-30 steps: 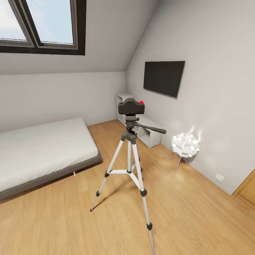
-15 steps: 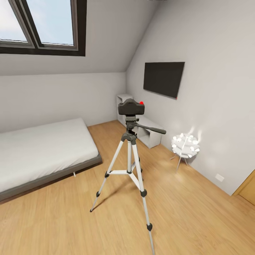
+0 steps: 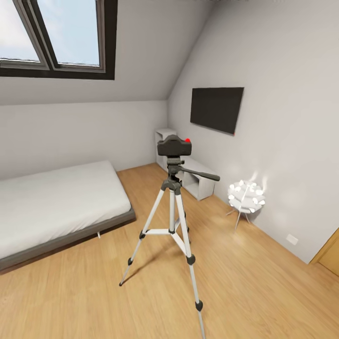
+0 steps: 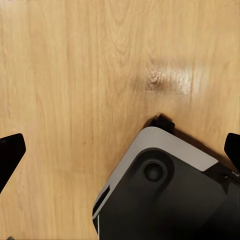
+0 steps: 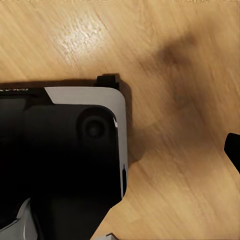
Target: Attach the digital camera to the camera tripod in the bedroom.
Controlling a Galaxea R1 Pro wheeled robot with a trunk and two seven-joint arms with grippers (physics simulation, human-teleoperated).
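Digital camera [image 3: 174,145] atop (upright) camera tripod [image 3: 173,221]

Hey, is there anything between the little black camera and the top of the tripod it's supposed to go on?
Nothing visible. The small black boxy camera with a red button already sits on the dark grey head of the silver-legged tripod, which stands on the light wood floor beside the low bed.

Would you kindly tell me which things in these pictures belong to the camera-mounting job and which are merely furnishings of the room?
Belonging to the job:
- digital camera, sitting on the tripod's head
- camera tripod, standing on the wood floor

Merely in the room:
- bed
- wall TV
- white shelf unit
- lit lamp
- skylight
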